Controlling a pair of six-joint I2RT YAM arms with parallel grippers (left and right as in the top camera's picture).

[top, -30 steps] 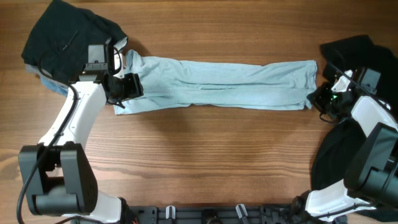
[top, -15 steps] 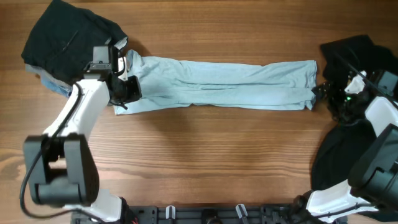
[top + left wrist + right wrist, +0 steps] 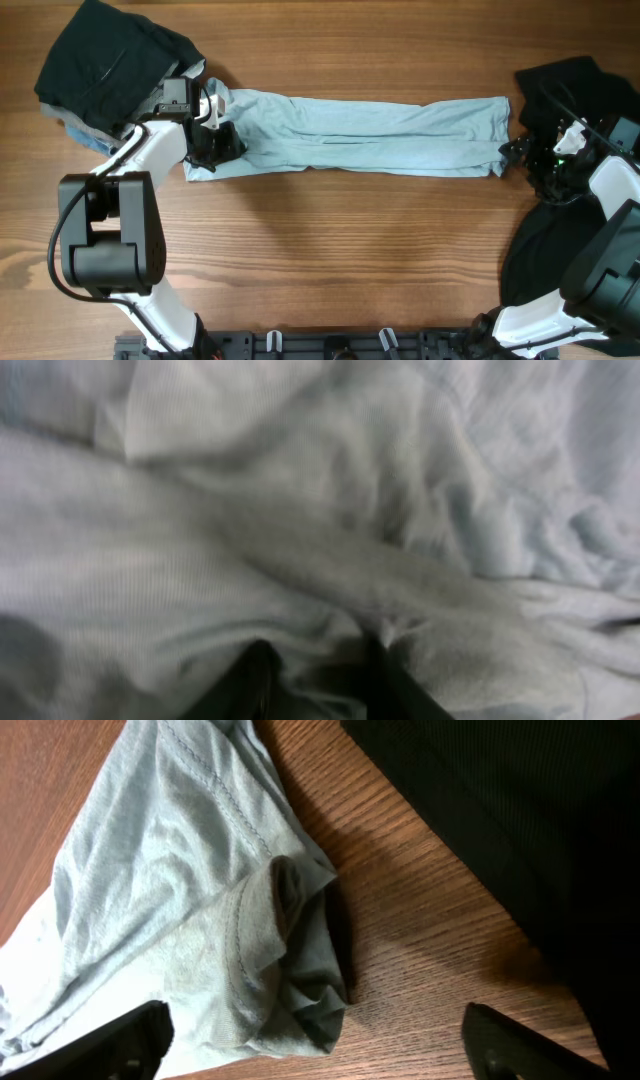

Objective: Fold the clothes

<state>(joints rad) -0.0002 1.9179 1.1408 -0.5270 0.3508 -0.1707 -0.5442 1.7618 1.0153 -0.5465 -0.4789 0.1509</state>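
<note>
The pale sky-blue T-shirt (image 3: pixel 360 135) lies folded into a long narrow strip across the table. My left gripper (image 3: pixel 222 145) presses into its left end; in the left wrist view the gripper (image 3: pixel 322 685) has a bunched fold of cloth (image 3: pixel 330 560) pinched between its dark fingertips. My right gripper (image 3: pixel 515 155) hangs just off the strip's right end. In the right wrist view the gripper (image 3: pixel 320 1045) stands wide open with the shirt's crumpled sleeve hem (image 3: pixel 290 950) lying loose between and ahead of its fingers.
A black garment (image 3: pixel 100 60) is heaped at the back left with a bit of blue cloth (image 3: pixel 85 135) under it. More black cloth (image 3: pixel 570 85) lies at the right edge under my right arm, seen close by in the right wrist view (image 3: pixel 520 810).
My right gripper has let go of the shirt's right end, opened wide and backed off slightly. My left gripper has shifted right onto the shirt's left end and closed into the cloth.
</note>
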